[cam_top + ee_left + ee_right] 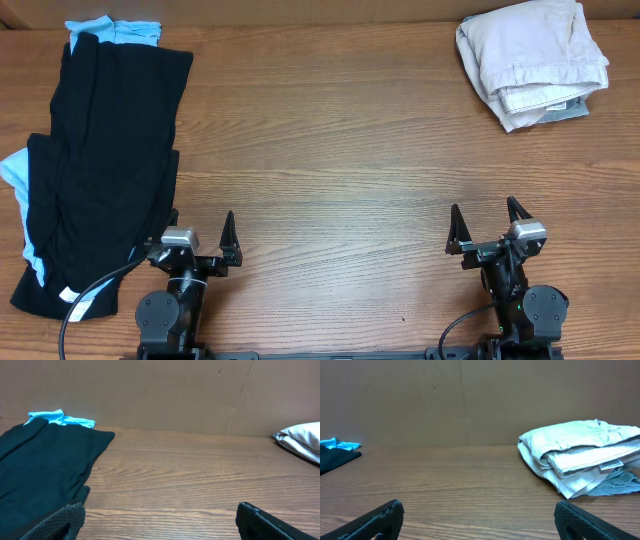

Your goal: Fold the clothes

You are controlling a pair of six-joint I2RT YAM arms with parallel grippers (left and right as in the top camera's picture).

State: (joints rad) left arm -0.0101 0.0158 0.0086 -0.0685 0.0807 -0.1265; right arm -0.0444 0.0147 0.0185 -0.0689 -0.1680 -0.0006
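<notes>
Left gripper (200,228) and right gripper (484,222) sit spread apart and empty, black garment (100,160) laid out ready, well below the left one.

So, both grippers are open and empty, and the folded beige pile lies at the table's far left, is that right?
Not quite: the overhead view shows the folded beige pile at the table's far right, beyond the right gripper. The left gripper and the right one are indeed open and empty.
</notes>
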